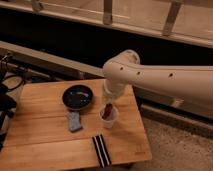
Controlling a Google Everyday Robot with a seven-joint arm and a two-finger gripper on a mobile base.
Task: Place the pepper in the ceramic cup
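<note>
the gripper [107, 103] hangs just above the cup [112, 121], fingers closed tight on the pepper [106, 112]. the pepper is slim, dark red-brown and upright. it hangs straight below the gripper with its lower end inside the pale cup's rim. the pan [77, 97] lies near, left of the gripper in the view.
</note>
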